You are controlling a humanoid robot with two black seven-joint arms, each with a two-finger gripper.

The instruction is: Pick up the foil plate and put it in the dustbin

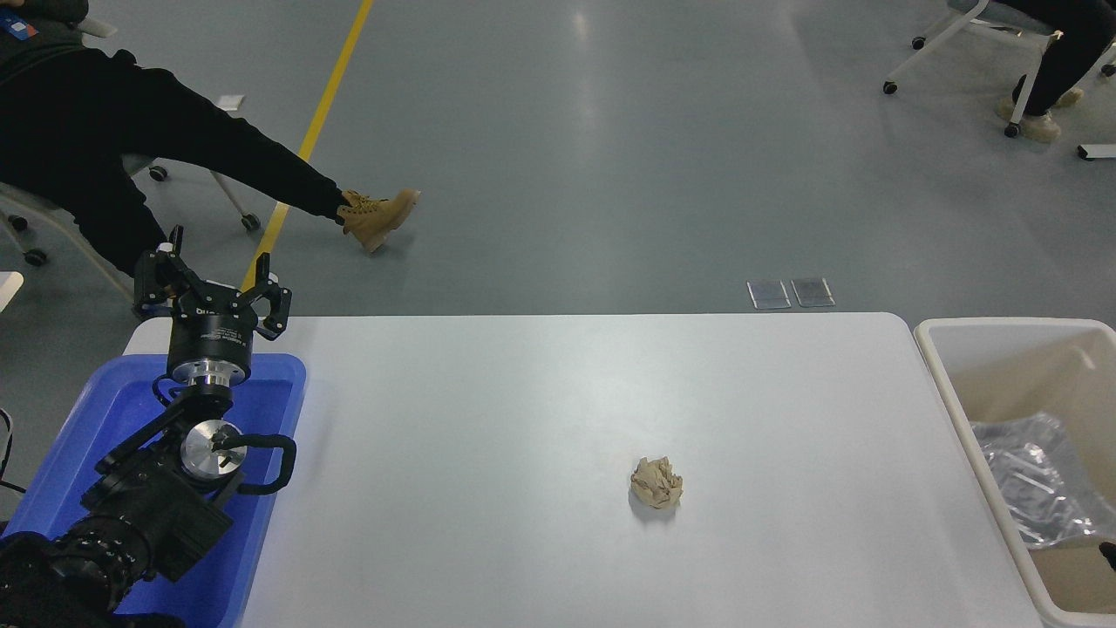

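Observation:
The foil plate (1037, 488) lies inside the dustbin (946, 384) at the table's right edge, shiny, crinkled and tilted against the bin's floor. Only a small black sliver of my right arm (1109, 555) shows at the picture's right edge, over the bin just beside the plate; its gripper is out of view. My left gripper (218, 283) is parked at the left, open and empty, above the far end of the blue tray.
A crumpled tan paper ball (656, 482) lies on the white table (523, 419) right of centre. A bright blue tray (279, 384) sits under my left arm. A seated person's legs (174, 148) stretch out beyond the far left corner; another person sits at the top right.

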